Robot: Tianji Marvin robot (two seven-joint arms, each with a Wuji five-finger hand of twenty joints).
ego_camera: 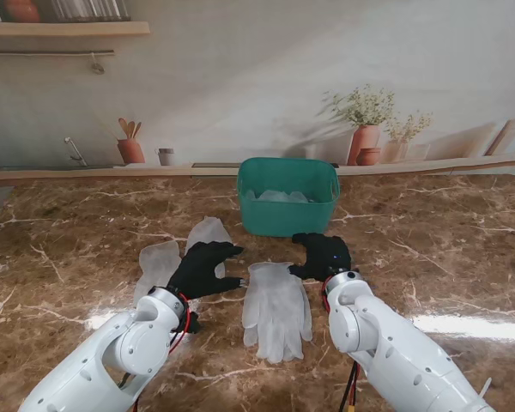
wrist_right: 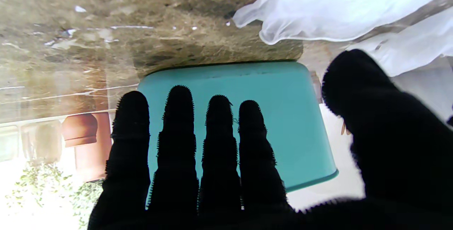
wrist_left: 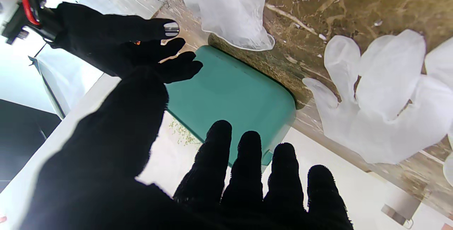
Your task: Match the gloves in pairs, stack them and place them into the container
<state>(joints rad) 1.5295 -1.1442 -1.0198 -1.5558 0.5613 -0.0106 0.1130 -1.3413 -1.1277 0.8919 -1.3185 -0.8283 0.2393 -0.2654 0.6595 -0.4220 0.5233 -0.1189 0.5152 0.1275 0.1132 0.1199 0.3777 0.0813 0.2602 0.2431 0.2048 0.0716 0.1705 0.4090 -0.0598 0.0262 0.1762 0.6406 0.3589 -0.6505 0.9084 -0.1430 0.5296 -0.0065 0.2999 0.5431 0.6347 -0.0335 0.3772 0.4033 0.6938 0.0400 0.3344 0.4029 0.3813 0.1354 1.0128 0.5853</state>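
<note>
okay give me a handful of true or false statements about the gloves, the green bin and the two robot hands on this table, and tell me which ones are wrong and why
1. The green bin stands farther from me than the loose gloves. True.
2. The left hand grips a glove. False: its fingers are spread and hold nothing.
3. The bin is empty. False: pale glove material already lies inside.
4. A glove stack lies flat between the two arms. True.
5. The right hand is inside the bin. False: it is over the table, nearer to me than the bin.
6. Two more gloves lie by the left hand. True.
</note>
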